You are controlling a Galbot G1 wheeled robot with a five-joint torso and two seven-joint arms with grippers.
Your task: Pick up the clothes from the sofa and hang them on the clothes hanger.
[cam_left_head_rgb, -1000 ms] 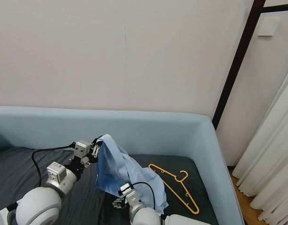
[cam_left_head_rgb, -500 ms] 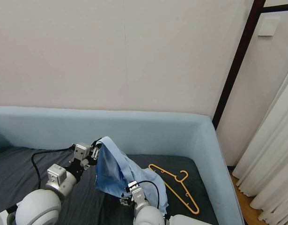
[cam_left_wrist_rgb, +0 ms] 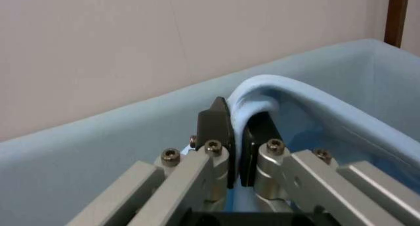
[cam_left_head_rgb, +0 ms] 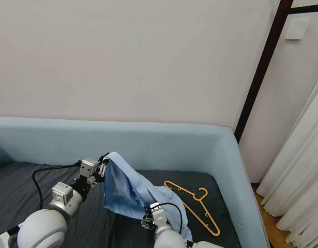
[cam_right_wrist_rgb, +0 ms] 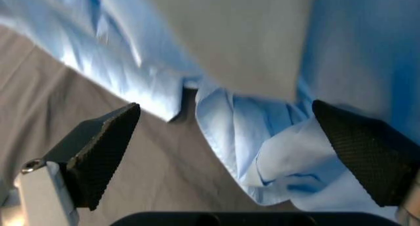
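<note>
Head view: left hand [cam_left_head_rgb: 104,167] pinches blue shirt [cam_left_head_rgb: 129,188] trailing rightward down toward wide-open right hand [cam_left_head_rgb: 147,224].

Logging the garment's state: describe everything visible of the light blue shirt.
The light blue shirt looks like thin, wrinkled woven cloth. The left gripper pinches a folded edge, holding that end raised above the dark sofa seat; the rest drapes down onto it. The right gripper is open at its lower folds. An orange hanger lies beside it.
</note>
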